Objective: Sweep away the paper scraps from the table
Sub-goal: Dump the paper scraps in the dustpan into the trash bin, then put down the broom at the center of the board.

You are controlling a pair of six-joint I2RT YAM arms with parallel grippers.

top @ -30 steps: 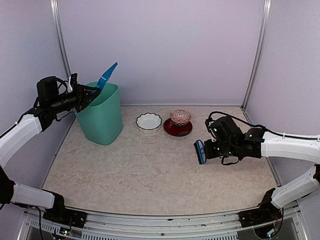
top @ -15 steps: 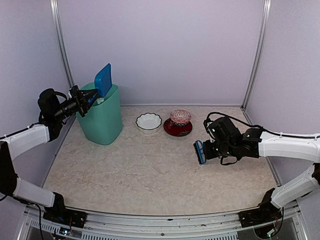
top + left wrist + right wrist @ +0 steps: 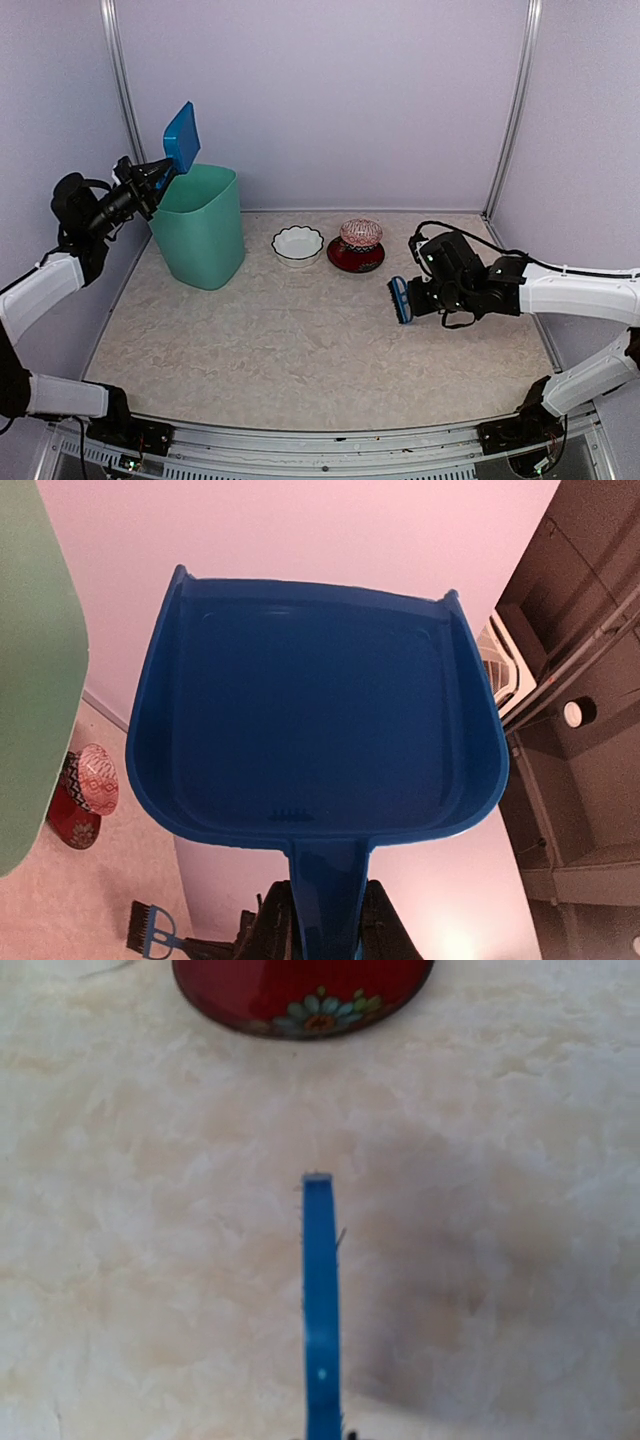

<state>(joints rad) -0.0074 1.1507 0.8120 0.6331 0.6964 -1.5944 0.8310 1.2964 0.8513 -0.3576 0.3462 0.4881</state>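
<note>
No paper scraps show on the beige marbled table (image 3: 300, 350) in any view. My left gripper (image 3: 150, 178) is shut on the handle of the blue dustpan (image 3: 181, 138) and holds it upright above the left rim of the green bin (image 3: 205, 230). In the left wrist view the dustpan (image 3: 320, 710) is empty. My right gripper (image 3: 420, 297) is shut on the small blue hand brush (image 3: 400, 300) and holds it just over the table's right middle. The right wrist view shows the brush (image 3: 320, 1300) edge-on.
A white scalloped bowl (image 3: 298, 243) and a red dish (image 3: 357, 257) with a pink patterned bowl on it stand at the back middle. The red dish (image 3: 300, 990) lies just ahead of the brush. Walls close in the left, back and right sides.
My left arm has lifted the dustpan up and to the left, from tilted over the bin's mouth to upright above its left rim. The right arm has barely moved.
</note>
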